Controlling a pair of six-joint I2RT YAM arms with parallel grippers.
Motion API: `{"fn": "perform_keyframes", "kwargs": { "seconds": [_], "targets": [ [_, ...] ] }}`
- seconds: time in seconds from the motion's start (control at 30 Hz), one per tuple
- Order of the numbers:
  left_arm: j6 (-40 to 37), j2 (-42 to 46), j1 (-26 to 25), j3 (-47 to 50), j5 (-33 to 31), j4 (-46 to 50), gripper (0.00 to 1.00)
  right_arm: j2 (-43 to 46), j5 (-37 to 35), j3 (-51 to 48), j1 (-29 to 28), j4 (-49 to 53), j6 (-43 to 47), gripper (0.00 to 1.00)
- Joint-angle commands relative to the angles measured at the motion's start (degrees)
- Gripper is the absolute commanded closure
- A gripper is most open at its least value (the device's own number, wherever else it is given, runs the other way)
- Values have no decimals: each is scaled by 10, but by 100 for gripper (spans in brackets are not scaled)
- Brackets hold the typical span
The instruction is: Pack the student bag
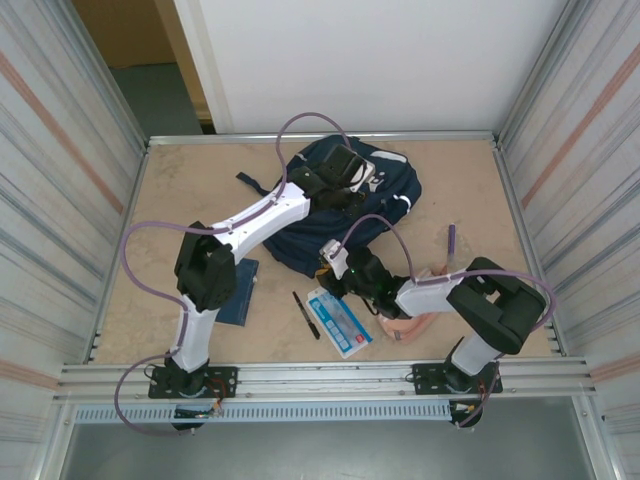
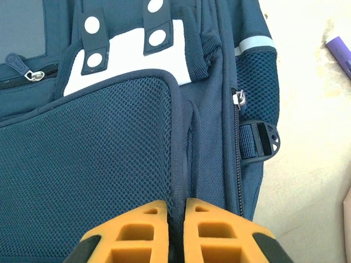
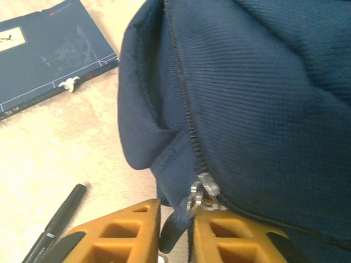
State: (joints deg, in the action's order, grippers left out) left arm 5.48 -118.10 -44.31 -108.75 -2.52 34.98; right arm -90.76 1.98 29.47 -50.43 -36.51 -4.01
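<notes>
The student bag [image 1: 375,205], navy with white patches, lies at the table's far middle. My left gripper [image 1: 335,182] is on its upper part. In the left wrist view it [image 2: 176,211] is shut on a ridge of the bag's [image 2: 109,153] fabric beside the mesh pocket. My right gripper [image 1: 335,262] is at the bag's near edge. In the right wrist view its [image 3: 176,211] jaws stand slightly apart, with the metal zipper pull [image 3: 204,192] and its dark tab [image 3: 173,233] hanging between them against the bag [image 3: 263,98].
A dark blue notebook [image 1: 240,290] [image 3: 49,49] lies left of the bag. A black pen [image 1: 305,315] [image 3: 57,222] and a blue-white flat pack [image 1: 340,322] lie in front. A pink pouch [image 1: 410,325] sits under the right arm. A purple marker [image 1: 450,240] [image 2: 340,52] lies to the right.
</notes>
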Motion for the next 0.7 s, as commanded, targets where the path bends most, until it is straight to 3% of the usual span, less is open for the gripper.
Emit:
{"fn": "perform_keyframes", "kwargs": {
  "seconds": [0.0,0.1,0.33,0.47,0.53,0.6,0.67],
  "targets": [
    [20,8,7,-21,7,-81,100,39,29,-23,-14,8,-8,76],
    [17,15,12,-16,15,-75,100,87,35,-50,-9,26,-13,72],
    [38,36,20,-18,53,-83,100,225,0,-71,44,112,-90,54],
    [40,44,22,-17,46,-82,100,293,-42,-19,96,285,-202,46],
    [39,46,25,-16,53,-81,100,312,-60,26,129,413,-320,29],
    [41,48,26,-11,63,-82,100,304,12,64,173,480,-384,28],
    [45,54,28,-6,72,-83,100,282,113,89,203,482,-422,30]
  ]
}}
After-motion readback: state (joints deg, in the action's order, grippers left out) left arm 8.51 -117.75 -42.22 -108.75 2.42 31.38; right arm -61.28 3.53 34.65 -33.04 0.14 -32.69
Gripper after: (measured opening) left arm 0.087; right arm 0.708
